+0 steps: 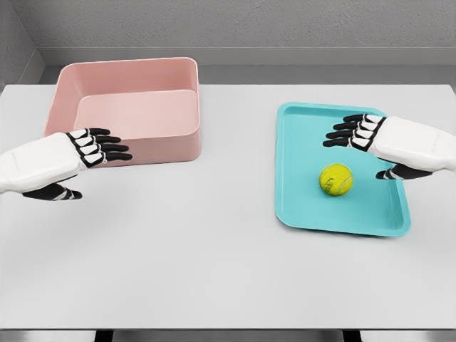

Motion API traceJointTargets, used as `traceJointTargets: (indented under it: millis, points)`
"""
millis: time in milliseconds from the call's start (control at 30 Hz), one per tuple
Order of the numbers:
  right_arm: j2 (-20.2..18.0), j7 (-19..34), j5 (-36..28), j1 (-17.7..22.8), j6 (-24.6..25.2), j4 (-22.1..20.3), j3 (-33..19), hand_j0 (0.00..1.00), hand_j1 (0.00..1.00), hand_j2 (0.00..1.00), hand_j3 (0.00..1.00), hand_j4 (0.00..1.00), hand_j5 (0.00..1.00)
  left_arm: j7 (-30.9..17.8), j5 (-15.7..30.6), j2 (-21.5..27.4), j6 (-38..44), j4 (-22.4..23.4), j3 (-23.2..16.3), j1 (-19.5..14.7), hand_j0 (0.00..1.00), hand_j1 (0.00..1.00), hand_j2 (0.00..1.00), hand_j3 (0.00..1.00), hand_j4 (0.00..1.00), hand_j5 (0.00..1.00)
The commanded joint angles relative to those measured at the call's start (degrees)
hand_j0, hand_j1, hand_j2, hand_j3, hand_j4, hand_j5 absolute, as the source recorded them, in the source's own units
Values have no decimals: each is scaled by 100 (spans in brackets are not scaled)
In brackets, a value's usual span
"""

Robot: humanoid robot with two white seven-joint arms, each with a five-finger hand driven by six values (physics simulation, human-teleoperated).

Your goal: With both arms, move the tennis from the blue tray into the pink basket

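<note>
Tennis ball (335, 179), yellow-green, lies inside the blue tray (296, 171), a little below the middle of it and about midway between the tray's left and right sides. From my head camera I see that it touches nothing except the tray floor. The tray is turquoise in colour, has a low rim, and sits flat on the right half of the white counter (214, 263).

My right hand (370, 137) comes in from the right edge and hovers over the upper right part of the tray. Its 4 black fingers (342, 133) are stretched out straight toward the left, with the thumb hanging lower, so the hand is wide and holds nothing. It is near the ball, above and to the right of it in the picture, but apart from it.

My left hand (78, 153) comes in from the left edge and is in front of the lower left corner of the pink basket (178, 135). Its fingers also point straight, toward the right, the thumb is below them, and the hand is wide and holds nothing. I cannot tell if the fingertips touch the basket wall or only overlap it in the view.

The basket is a square pink bin with tall walls, standing upright on the left rear part of the counter, well apart from the tray.
</note>
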Motion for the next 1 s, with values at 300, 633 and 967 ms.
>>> traceJointTargets:
  millis: [300, 633, 967]
  points:
    - [146, 205, -27, 79, -2, 372, 38, 100, 100, 100, 100, 100, 100, 3, 36, 67, 6, -1, 2, 123, 100, 100, 100, 100, 100, 100]
    - [788, 2325, -1152, 9, -2, 636, -24, 100, 100, 100, 100, 100, 100, 3, 36, 102, 6, -1, 2, 123, 100, 100, 100, 100, 100, 100]
    - [1632, 2615, -1091, -70, -2, 1664, -129, 99, 99, 99, 99, 99, 99, 3, 36, 129, 6, -1, 2, 167, 100, 100, 100, 100, 100, 100]
